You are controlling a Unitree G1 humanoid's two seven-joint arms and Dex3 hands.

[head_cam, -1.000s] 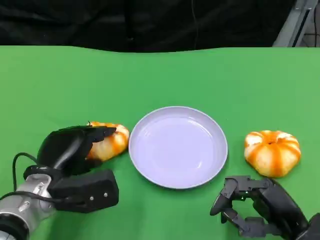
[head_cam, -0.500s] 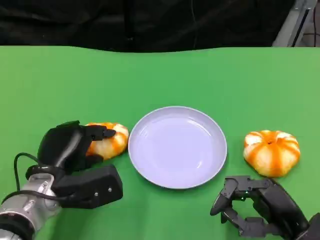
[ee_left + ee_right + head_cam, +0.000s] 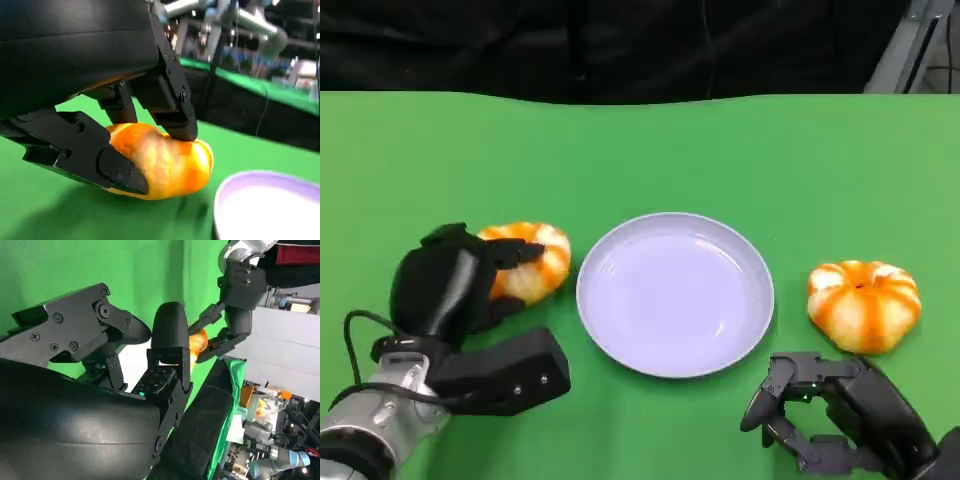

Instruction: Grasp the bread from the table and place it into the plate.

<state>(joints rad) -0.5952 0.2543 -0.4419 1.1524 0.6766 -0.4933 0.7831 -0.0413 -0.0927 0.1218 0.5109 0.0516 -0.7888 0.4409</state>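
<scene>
An orange-and-white glazed bread (image 3: 532, 262) sits just left of the lavender plate (image 3: 675, 293), held by my left hand (image 3: 450, 285). In the left wrist view black fingers (image 3: 170, 107) clamp the bread (image 3: 165, 162) from both sides, and it appears slightly raised off the green cloth beside the plate's rim (image 3: 240, 185). A second orange striped bun (image 3: 863, 305) lies to the right of the plate. My right hand (image 3: 835, 415) rests low at the table's near right with fingers curled, holding nothing. The right wrist view shows the left hand (image 3: 235, 300) with the bread (image 3: 198, 342) far off.
Green cloth covers the table (image 3: 650, 150), with a black backdrop behind its far edge. A grey metal bar (image 3: 910, 45) stands at the far right corner. Other robot arms and equipment (image 3: 250, 20) stand beyond the table in the left wrist view.
My left hand has closed around the bread and drawn it slightly up and away from me. The right hand, plate and second bun have not moved.
</scene>
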